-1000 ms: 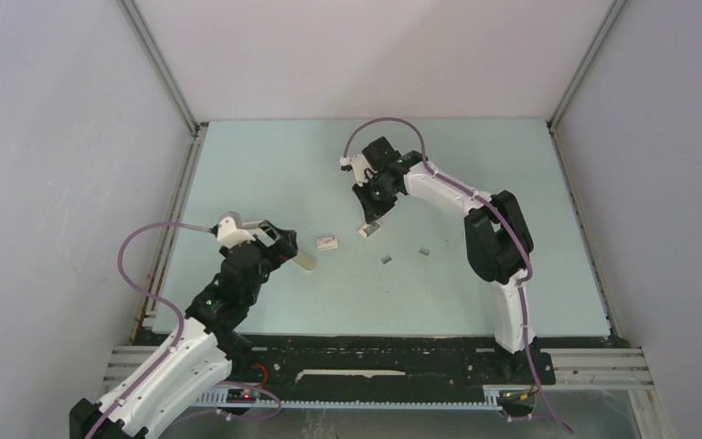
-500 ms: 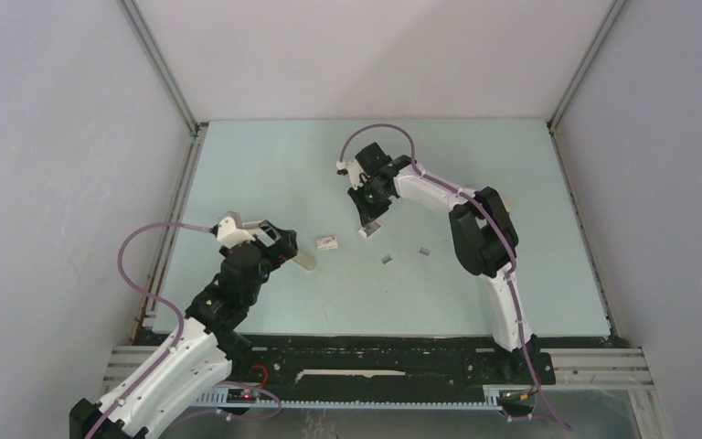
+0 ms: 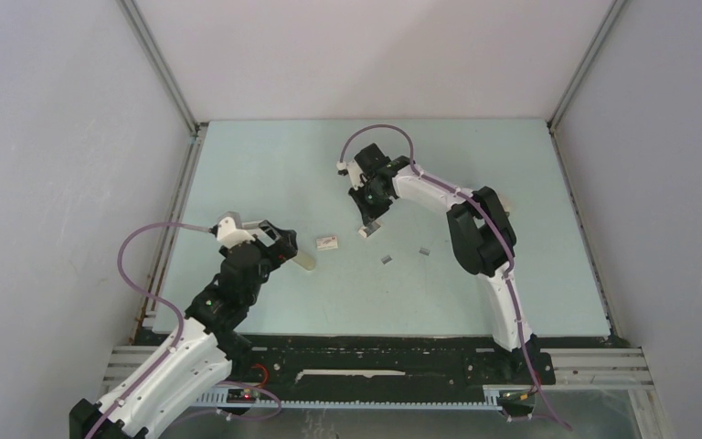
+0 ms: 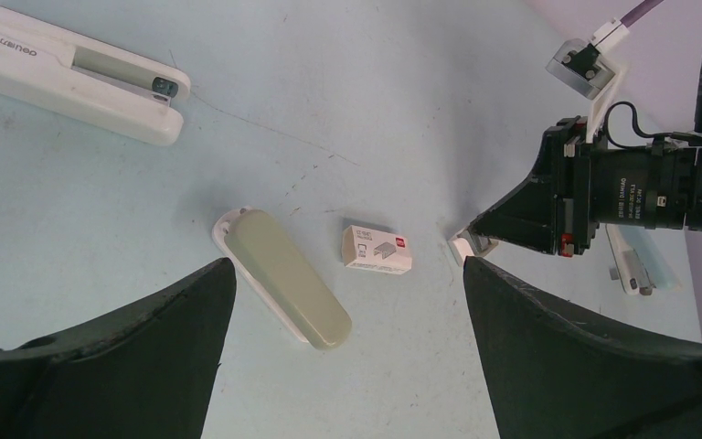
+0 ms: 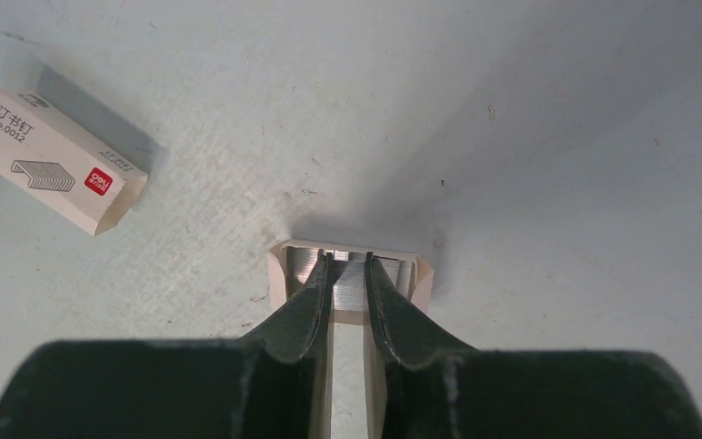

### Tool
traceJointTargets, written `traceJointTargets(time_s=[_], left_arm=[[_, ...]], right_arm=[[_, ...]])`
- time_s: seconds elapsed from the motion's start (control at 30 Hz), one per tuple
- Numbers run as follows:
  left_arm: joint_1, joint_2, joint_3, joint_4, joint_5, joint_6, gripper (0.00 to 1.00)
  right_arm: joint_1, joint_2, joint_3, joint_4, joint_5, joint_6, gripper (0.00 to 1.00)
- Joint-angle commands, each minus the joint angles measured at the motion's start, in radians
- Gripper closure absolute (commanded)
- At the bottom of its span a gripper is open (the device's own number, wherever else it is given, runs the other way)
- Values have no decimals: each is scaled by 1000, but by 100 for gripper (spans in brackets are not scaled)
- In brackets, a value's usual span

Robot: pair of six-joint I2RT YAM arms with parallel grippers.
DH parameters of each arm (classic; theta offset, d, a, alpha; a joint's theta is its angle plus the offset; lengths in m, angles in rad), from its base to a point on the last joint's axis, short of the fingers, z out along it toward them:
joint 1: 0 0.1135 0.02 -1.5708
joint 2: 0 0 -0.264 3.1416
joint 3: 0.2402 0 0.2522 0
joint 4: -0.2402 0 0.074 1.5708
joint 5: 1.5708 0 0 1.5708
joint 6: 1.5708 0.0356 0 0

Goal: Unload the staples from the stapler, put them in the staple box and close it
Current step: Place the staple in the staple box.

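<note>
Right elbow (image 3: 480, 229) shifted left, right tool (image 5: 349, 267) nipping staples (image 5: 398, 274) in open box (image 5: 279, 274), left tool (image 4: 345, 265) splayed empty

The left arm is reaching in from the near left corner. Its left gripper (image 3: 283, 247) is standing with jaws wide apart, just beside a beige stapler (image 3: 304, 262) lying on the pale green desk (image 3: 265, 174). A small white box (image 3: 327, 242) is sitting just to the right of the stapler. The right arm is arching over from the near right, and the right gripper (image 3: 368, 225) is pointing down (its tips too small to read) onto a small pale piece (image 3: 364, 233). Two grey strips of staples (image 3: 386, 260) are lying nearby, apart from each other.
</note>
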Motion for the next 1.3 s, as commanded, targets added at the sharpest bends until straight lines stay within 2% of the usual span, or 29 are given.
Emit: traceJointTargets(time_s=[0.0,0.87,1.27], left_arm=[[6,-7,-11,23,-16,-12,0],[6,-23,-28,25,-20,-18,0],[6,-21,-32,28,-19,-21,0]], right_arm=[[15,5,26,24,14,10,92],[29,-22,-36,43,38,4,90],[42,-90,-70,73,67,-11,90]])
